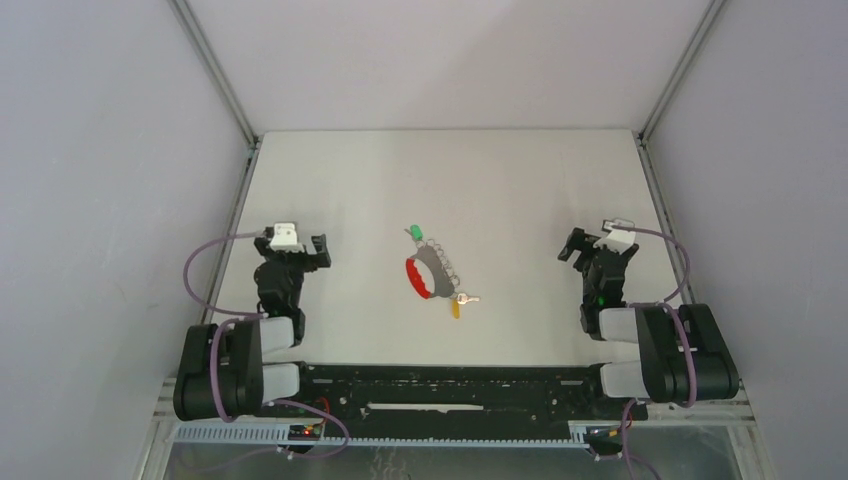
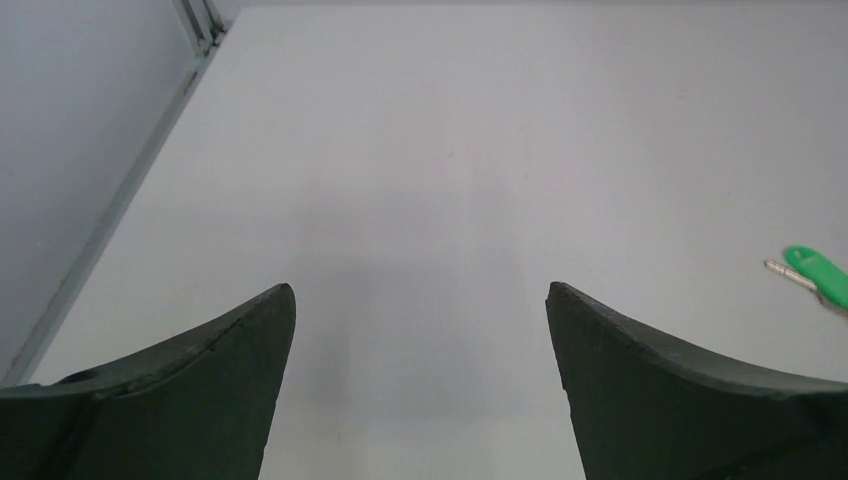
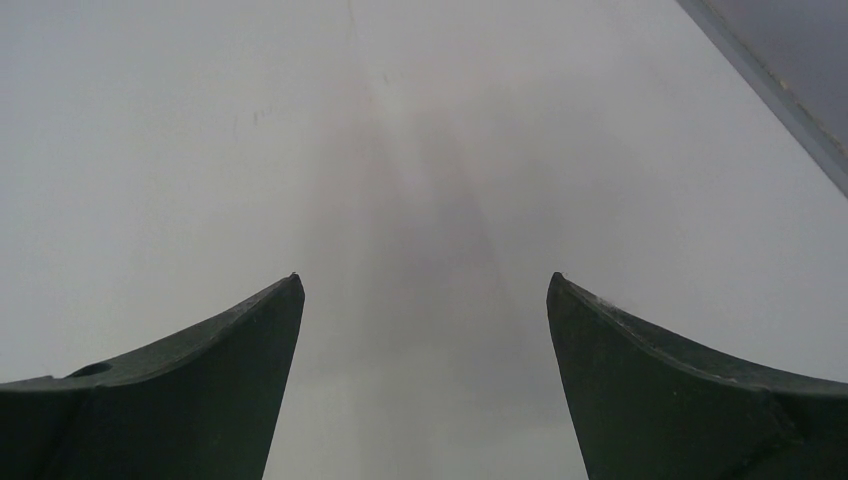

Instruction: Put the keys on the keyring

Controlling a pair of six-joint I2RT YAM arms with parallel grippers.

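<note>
The keyring (image 1: 431, 271), a grey loop with a red curved side and small wire loops, lies flat in the middle of the table. A green-headed key (image 1: 415, 232) rests at its far end; the same green-headed key (image 2: 818, 272) shows at the right edge of the left wrist view. A yellow-orange-headed key (image 1: 457, 306) lies at the ring's near right end. Whether either key hangs on the ring I cannot tell. My left gripper (image 1: 296, 250) sits well left of the ring, open and empty. My right gripper (image 1: 598, 248) sits well right, open and empty.
The white table (image 1: 350, 180) is boxed in by grey walls with metal rails (image 1: 238, 215) along the left and right edges. A rail (image 2: 120, 195) shows at the left of the left wrist view. The black base bar (image 1: 450, 385) runs along the near edge.
</note>
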